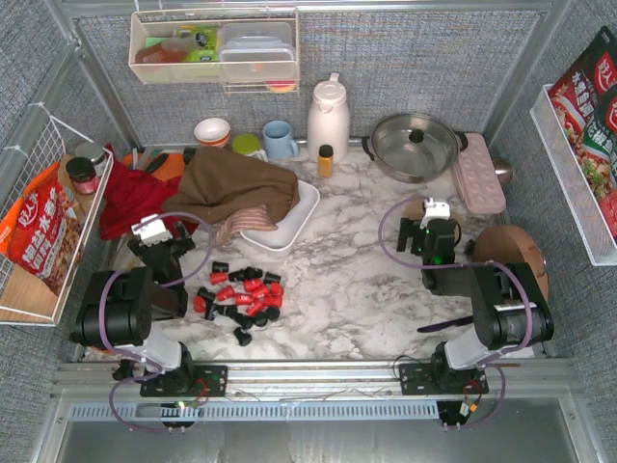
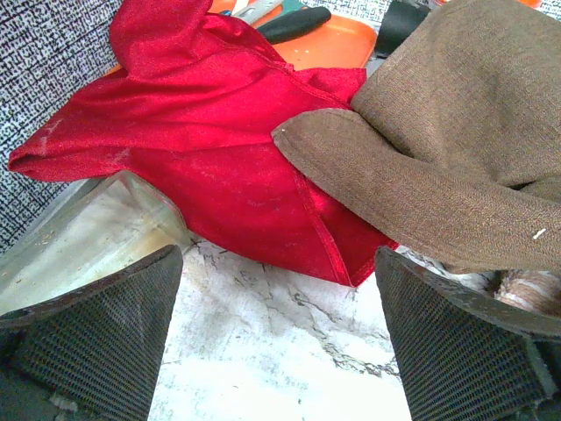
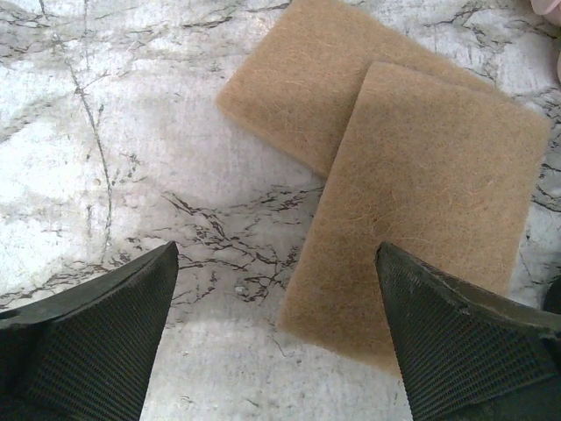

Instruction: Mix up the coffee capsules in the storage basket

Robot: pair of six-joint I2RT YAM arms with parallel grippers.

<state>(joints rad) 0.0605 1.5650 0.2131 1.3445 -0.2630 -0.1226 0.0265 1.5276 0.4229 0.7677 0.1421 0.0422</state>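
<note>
Several red and black coffee capsules (image 1: 241, 294) lie loose on the marble table, to the right of my left arm. The white storage basket (image 1: 301, 220) sits behind them, mostly covered by a brown cloth (image 1: 241, 183); I see no capsules in its uncovered part. My left gripper (image 1: 159, 239) is open and empty, left of the capsules, facing a red cloth (image 2: 219, 149) and the brown cloth (image 2: 456, 149); its wrist view (image 2: 279, 254) shows bare marble between the fingers. My right gripper (image 1: 434, 227) is open and empty above two tan scouring pads (image 3: 421, 175), seen between its fingers (image 3: 276, 248).
A white jug (image 1: 328, 116), blue mug (image 1: 280, 140), bowl (image 1: 212, 130) and lidded pot (image 1: 415, 145) stand along the back. A pink moulded tray (image 1: 479, 174) and a round wooden board (image 1: 511, 253) are at the right. White wire racks (image 1: 39, 222) hang on both side walls.
</note>
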